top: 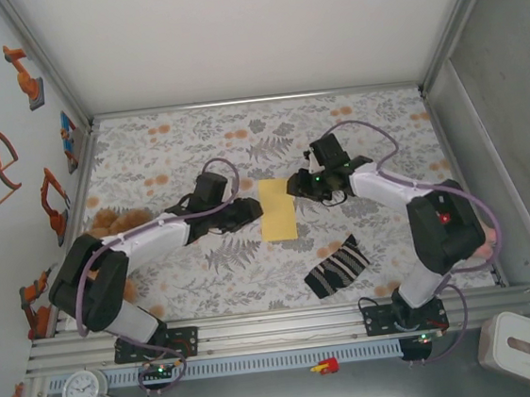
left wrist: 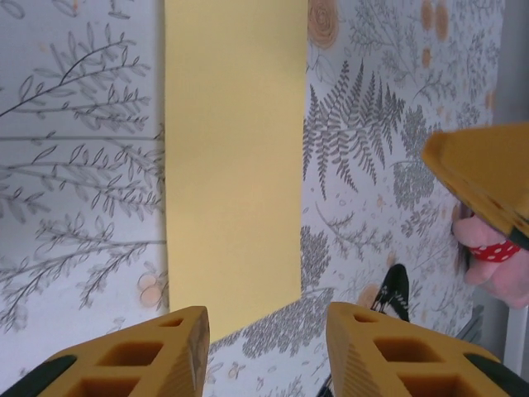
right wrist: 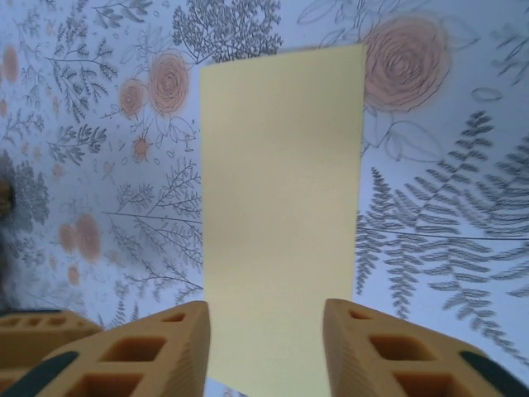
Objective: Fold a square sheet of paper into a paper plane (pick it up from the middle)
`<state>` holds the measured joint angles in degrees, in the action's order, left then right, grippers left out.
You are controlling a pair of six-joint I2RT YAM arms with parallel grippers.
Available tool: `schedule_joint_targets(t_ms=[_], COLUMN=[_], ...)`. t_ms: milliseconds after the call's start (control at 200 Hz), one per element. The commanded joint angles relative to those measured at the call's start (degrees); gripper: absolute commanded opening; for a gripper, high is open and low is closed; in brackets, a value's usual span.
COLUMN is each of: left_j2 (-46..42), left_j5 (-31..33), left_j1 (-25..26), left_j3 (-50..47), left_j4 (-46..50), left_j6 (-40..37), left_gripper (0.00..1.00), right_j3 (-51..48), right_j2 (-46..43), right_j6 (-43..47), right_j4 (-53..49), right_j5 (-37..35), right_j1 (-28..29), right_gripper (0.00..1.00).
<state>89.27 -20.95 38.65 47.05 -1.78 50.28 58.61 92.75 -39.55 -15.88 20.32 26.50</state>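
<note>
The square sheet of paper (top: pixel 278 210) lies flat on the floral cloth as a narrow pale-yellow rectangle, long side running away from the arms. My left gripper (top: pixel 252 209) sits just off its left edge. In the left wrist view the paper (left wrist: pixel 235 165) stretches ahead of the open left gripper (left wrist: pixel 269 331), whose jaws hold nothing. My right gripper (top: pixel 292 188) is at the paper's right edge. The right wrist view has the paper (right wrist: pixel 281 207) running under and between the open fingers of the right gripper (right wrist: pixel 264 318), which grip nothing. No kite-shaped paper plane is in view.
A black-and-white striped sock (top: pixel 339 267) lies right of the paper, nearer the arms, its toe (left wrist: pixel 393 289) also in the left wrist view. A brown plush (top: pixel 120 220) sits at the left and a pink plush (left wrist: pixel 496 256) at the right. White walls enclose the table.
</note>
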Motion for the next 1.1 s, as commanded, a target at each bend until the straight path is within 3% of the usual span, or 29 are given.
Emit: schedule_joint_targets(t_ms=[0, 235, 285, 391, 426, 706, 876, 1097], left_j2=[2.93, 10.26, 12.3, 15.64, 16.29, 21.62, 22.81, 23.82], left_j5=[-1.24, -0.78, -1.42, -0.55, 0.79, -2.96, 1.09, 2.16], left_j1=[0.44, 0.29, 0.26, 0.1, -0.05, -0.61, -1.63, -1.65], left_j3=[3.71, 9.54, 11.29, 14.57, 15.4, 18.16, 18.34, 15.91], left_j4=[-2.54, -0.45, 0.22, 3.37, 5.18, 1.15, 6.19, 5.87], left_j6=[2.26, 1.12, 0.77, 1.43, 1.84, 3.57, 3.46, 11.23], left_gripper=[0.43, 0.46, 0.47, 0.47, 0.47, 0.45, 0.45, 0.41], right_j3=[-5.35, -16.13, -17.98, -21.77, -23.21, -29.82, -29.87, -29.8], right_j2=[-3.78, -10.39, -11.24, -13.03, -13.56, -16.0, -13.71, -9.11], right_j6=[-3.43, -10.56, -11.73, -13.82, -14.65, -20.26, -23.23, -30.62], right_j4=[0.4, 10.88, 12.72, 16.68, 18.71, 25.59, 27.59, 32.39], right_j5=[-6.46, -1.0, -0.3, -0.28, 0.1, 0.51, 3.87, 6.04], right_j1=[-0.13, -0.99, -1.01, -1.01, -1.01, -0.99, -0.75, 1.78], right_gripper=[0.49, 0.59, 0.66, 0.94, 0.98, 0.94, 0.81, 0.59])
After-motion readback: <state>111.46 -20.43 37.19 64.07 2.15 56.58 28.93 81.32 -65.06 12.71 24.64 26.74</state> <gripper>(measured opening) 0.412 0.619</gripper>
